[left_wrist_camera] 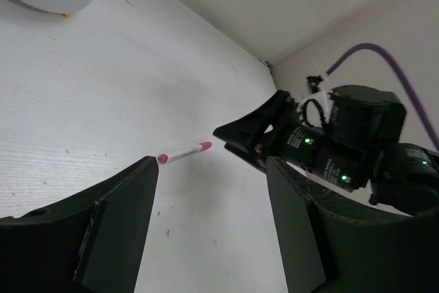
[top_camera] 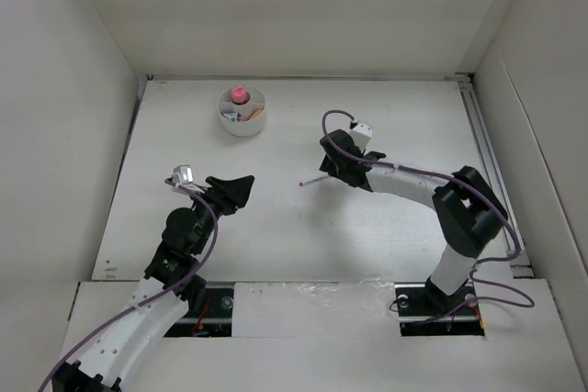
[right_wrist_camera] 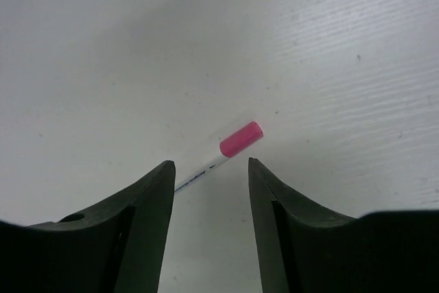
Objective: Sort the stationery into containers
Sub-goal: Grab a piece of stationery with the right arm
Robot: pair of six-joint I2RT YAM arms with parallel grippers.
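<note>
**Right pincer** (right_wrist_camera: 209, 169): open, gripping nothing. I have its jaws set either side of the pen; I cannot tell how far above the bench they are.

**Pen** (right_wrist_camera: 219, 158): white barrel, pink cap, lying flat on the bench (top_camera: 276, 227). It sits in the pincer's gap but askew. The cap points out past the fingertips and the barrel runs back toward one finger.

- Handling, my estimate: light, stiff, smooth and round, so it is likely to roll or squirt out under a skewed pinch.
- Hold: on the barrel just behind the cap, jaws square across its length. I would turn the wrist to line up first.

**Left pincer** (top_camera: 241, 185): open and empty, well apart from the pen. It faces the pen from the side opposite the right pincer.

**Cup** (top_camera: 243, 129): white, divided inside, well beyond the right pincer and off to its left. It holds a pink-capped bottle (top_camera: 239, 94) and a few small items I cannot make out.
</note>
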